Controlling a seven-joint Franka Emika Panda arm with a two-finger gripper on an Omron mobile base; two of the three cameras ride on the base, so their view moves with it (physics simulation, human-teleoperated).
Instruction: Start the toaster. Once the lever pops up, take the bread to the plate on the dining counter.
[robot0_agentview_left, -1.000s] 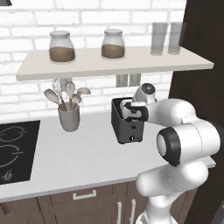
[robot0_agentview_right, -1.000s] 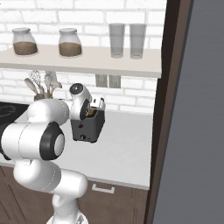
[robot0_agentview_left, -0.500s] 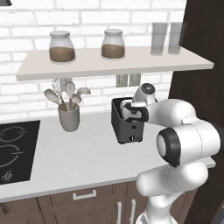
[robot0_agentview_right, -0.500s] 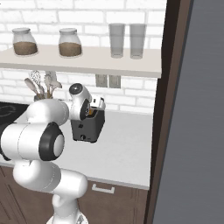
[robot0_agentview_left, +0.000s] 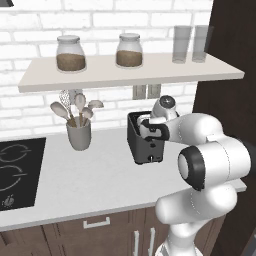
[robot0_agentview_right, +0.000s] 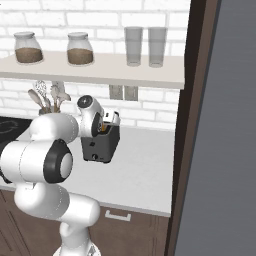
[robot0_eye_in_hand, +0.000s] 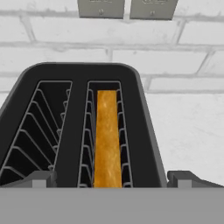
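The dark grey toaster (robot0_agentview_left: 145, 147) (robot0_agentview_right: 100, 145) stands on the white worktop against the brick wall. My gripper (robot0_agentview_left: 150, 127) (robot0_agentview_right: 107, 122) hovers right over its top, open and holding nothing. In the hand view the toaster (robot0_eye_in_hand: 78, 131) shows two slots, and the golden-orange bread (robot0_eye_in_hand: 107, 140) stands on edge in the right one. My gripper (robot0_eye_in_hand: 113, 179) has its fingertips (robot0_eye_in_hand: 43, 178) spread less wide than the toaster's top. An orange sliver of the bread (robot0_agentview_right: 103, 129) peeks out beside the hand. The lever is in view. The plate and the dining counter are out of view.
A grey utensil cup (robot0_agentview_left: 79, 135) stands left of the toaster, and a black hob (robot0_agentview_left: 15, 170) lies further left. A shelf (robot0_agentview_left: 125, 70) with jars and glasses hangs low overhead. Wall sockets (robot0_eye_in_hand: 127, 8) sit behind the toaster. A tall dark cabinet (robot0_agentview_right: 220, 150) walls off the right.
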